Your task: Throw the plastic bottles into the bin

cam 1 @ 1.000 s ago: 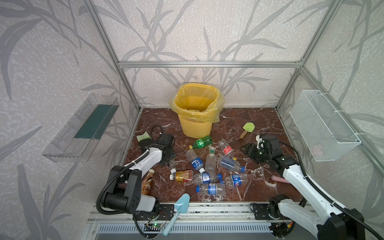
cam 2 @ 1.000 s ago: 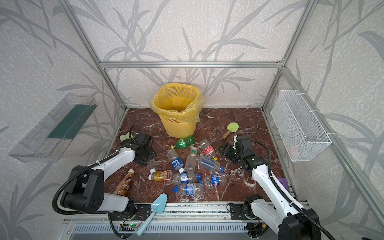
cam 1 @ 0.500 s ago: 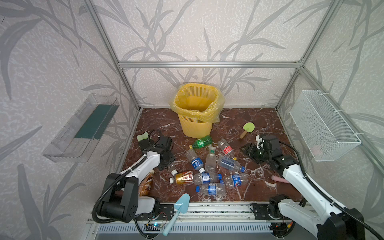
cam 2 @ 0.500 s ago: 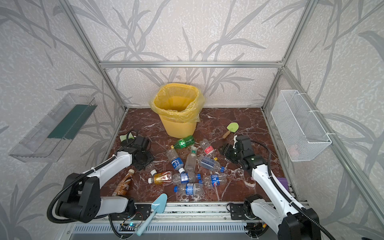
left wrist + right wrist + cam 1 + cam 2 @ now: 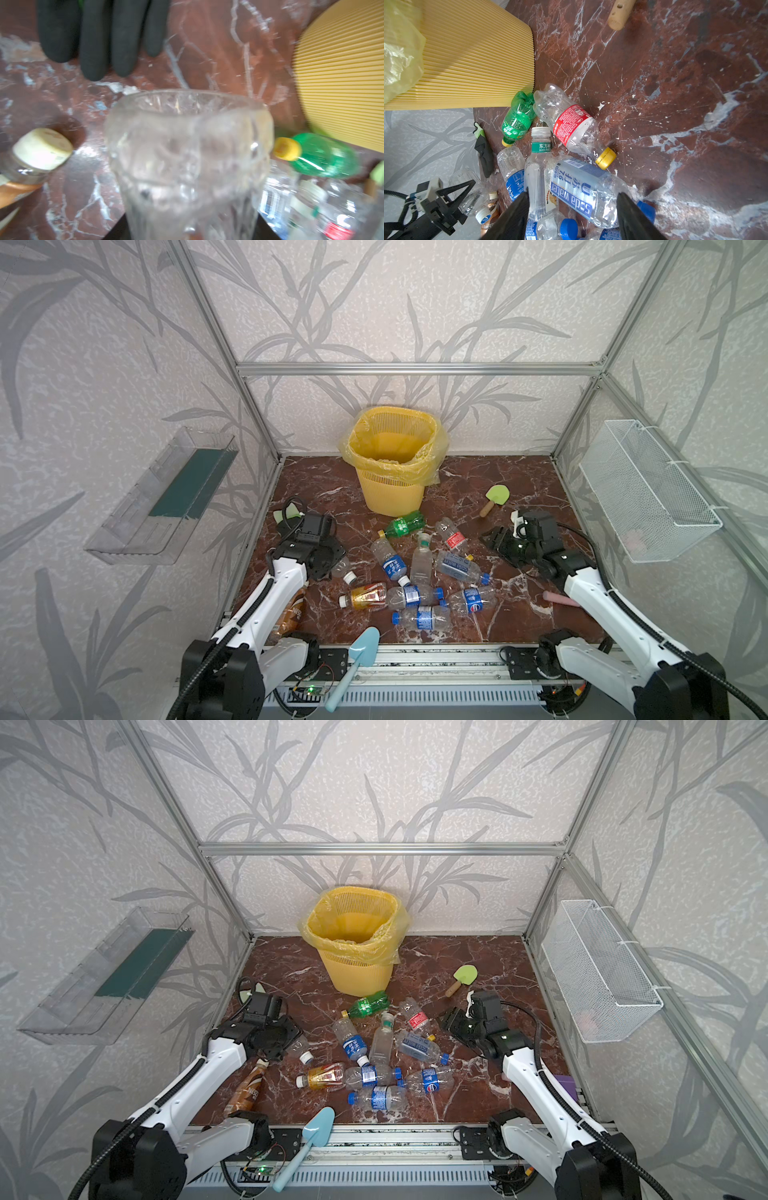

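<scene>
- While the bin [image 5: 390, 497] at twelve o'clock shows no bottles inside, the plastic bottles [image 5: 420, 564] litter the floor's middle.
- Left gripper [image 5: 334, 564] (nine o'clock) clamps a clear bottle [image 5: 187, 145].
- Right gripper [image 5: 573, 194], three o'clock, gapes empty.

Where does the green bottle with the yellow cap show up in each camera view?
Top view: green bottle lying at the bin's foot.
Top view: same place, at the bin's foot.
Left wrist: beside the bin's ribbed wall, past a clear bottle.
Right wrist: by the bin's corner, next to the red-labelled bottle.
Shared landmark: the yellow bin.
</scene>
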Action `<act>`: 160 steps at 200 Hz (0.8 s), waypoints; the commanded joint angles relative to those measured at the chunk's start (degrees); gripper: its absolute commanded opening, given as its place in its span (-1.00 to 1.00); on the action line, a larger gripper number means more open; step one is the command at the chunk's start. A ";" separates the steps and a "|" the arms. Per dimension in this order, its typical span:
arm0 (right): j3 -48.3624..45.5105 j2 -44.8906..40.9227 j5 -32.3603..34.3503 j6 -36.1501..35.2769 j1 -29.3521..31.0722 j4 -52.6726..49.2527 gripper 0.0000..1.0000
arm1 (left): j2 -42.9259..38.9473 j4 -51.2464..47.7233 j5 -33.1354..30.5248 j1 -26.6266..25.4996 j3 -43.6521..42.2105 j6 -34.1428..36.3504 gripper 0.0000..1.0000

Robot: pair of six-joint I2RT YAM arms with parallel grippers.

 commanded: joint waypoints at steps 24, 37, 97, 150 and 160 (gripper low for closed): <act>2.13 -0.57 0.48 -0.70 0.18 -0.35 0.34 | 6.61 2.97 10.73 -1.59 33.19 -0.70 0.13; 3.18 -0.80 0.60 -0.70 0.09 -1.10 0.34 | 14.23 2.88 12.06 -2.43 48.10 -0.70 0.15; 4.30 -4.43 2.55 -0.75 -0.61 -4.82 0.39 | 31.50 -14.35 14.92 0.56 76.56 1.17 0.85; 1.34 -1.96 1.08 -1.73 -0.84 -3.08 0.40 | -0.78 -5.88 8.68 6.67 30.60 2.84 0.91; 0.82 -1.49 0.72 -1.84 -0.85 -2.75 0.40 | -4.68 -5.82 8.76 7.08 25.73 3.52 0.91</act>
